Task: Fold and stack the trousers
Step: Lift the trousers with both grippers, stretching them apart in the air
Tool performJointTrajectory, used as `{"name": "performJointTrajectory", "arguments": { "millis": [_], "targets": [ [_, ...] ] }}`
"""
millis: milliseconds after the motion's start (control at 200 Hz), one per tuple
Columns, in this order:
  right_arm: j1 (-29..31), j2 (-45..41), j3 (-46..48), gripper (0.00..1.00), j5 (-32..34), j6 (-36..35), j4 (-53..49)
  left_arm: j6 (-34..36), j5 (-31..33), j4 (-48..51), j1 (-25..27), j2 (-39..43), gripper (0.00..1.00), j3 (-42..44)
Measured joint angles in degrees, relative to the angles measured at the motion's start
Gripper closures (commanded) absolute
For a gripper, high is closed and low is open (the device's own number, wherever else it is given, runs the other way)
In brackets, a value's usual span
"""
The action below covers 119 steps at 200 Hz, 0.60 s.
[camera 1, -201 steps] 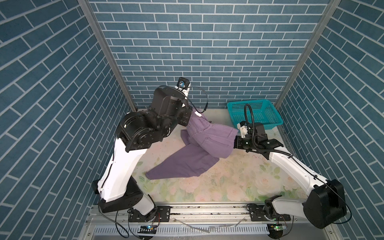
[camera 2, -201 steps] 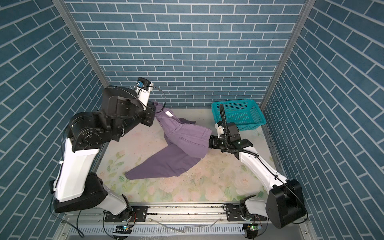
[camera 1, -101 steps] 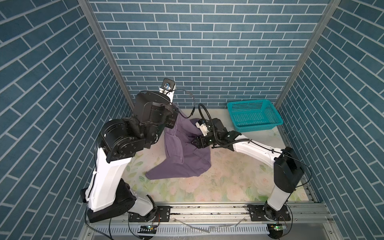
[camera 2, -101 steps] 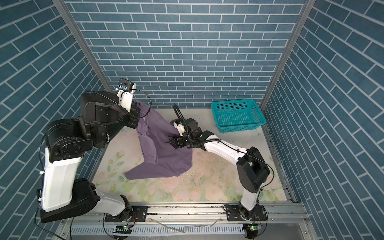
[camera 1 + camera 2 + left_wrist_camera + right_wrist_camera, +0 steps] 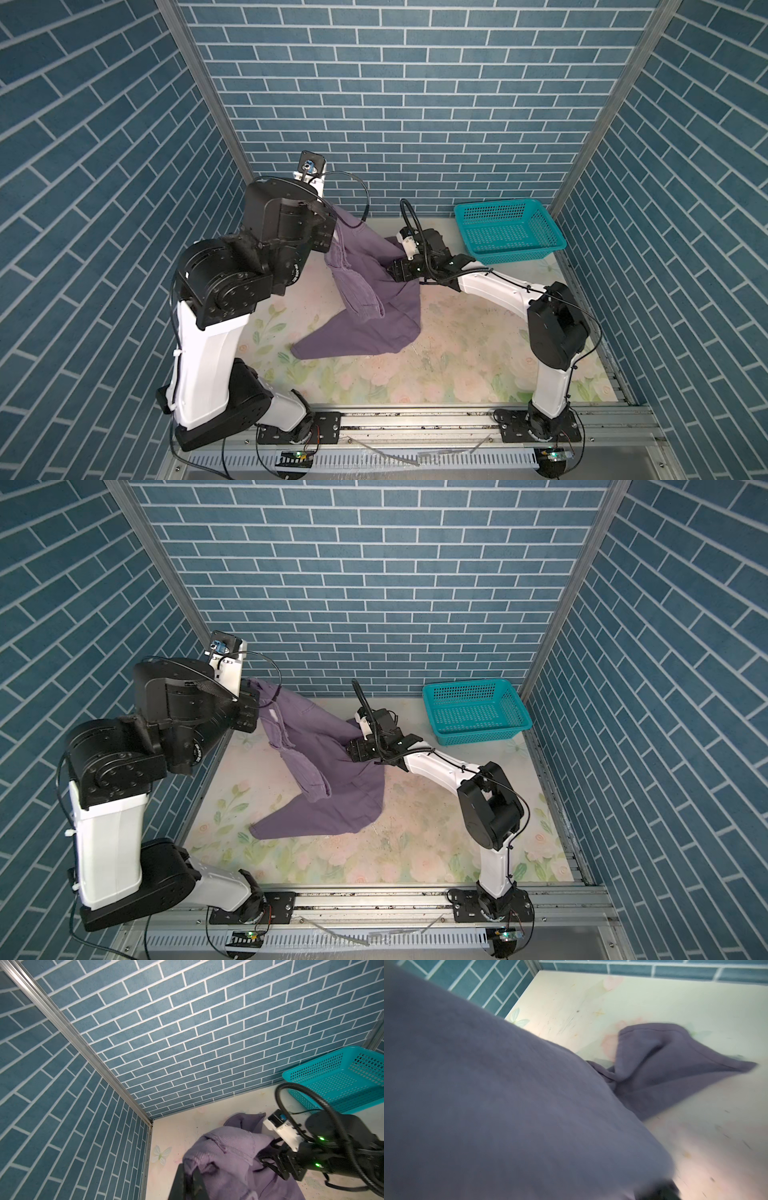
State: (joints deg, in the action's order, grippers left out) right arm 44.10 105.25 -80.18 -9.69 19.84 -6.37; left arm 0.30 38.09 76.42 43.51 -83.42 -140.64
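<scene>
Mauve trousers (image 5: 376, 291) hang centre-frame in both top views, hem on the table (image 5: 457, 353). The left wrist view, bottom centre, shows the left pincer (image 5: 190, 1172) clamping cloth. The right pincer (image 5: 267, 1155), lower right, touches fabric; I cannot tell its width.

- No writing can be read for sure in any view.
- The left arm (image 5: 293, 269) (image 5: 197, 750) carries small white print on a black joint, perhaps a model mark; it is too small to read.
- The trousers (image 5: 332, 779) carry a white tag (image 5: 272, 714); no letters can be read on it.

Blue brick walls (image 5: 415, 83) surround an apparently floral floor (image 5: 457, 365).
</scene>
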Motion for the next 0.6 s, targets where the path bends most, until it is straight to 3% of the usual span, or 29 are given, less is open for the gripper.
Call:
{"name": "performJointTrajectory", "arguments": {
  "millis": [170, 320, 495, 595],
  "targets": [
    [0.2, -2.1, 1.2, 0.48, 0.3, -0.4, 2.4, 0.0, -0.9, 0.0, -0.7, 0.1, 0.92, 0.0],
    [0.9, -1.3, 0.5, 0.50, -0.7, -0.4, 2.3, -0.1, -1.3, 1.4, -1.5, -0.1, 0.92, -0.2],
    [3.0, -0.4, -4.6, 0.28, -1.2, -1.8, 1.1, -0.2, -2.5, 4.2, -2.2, -2.9, 0.92, -2.6],
    [3.8, 0.0, -8.0, 0.24, -0.4, -2.7, 0.9, -0.3, -3.4, 5.1, -2.3, -4.2, 0.92, -2.8]
  ]
}}
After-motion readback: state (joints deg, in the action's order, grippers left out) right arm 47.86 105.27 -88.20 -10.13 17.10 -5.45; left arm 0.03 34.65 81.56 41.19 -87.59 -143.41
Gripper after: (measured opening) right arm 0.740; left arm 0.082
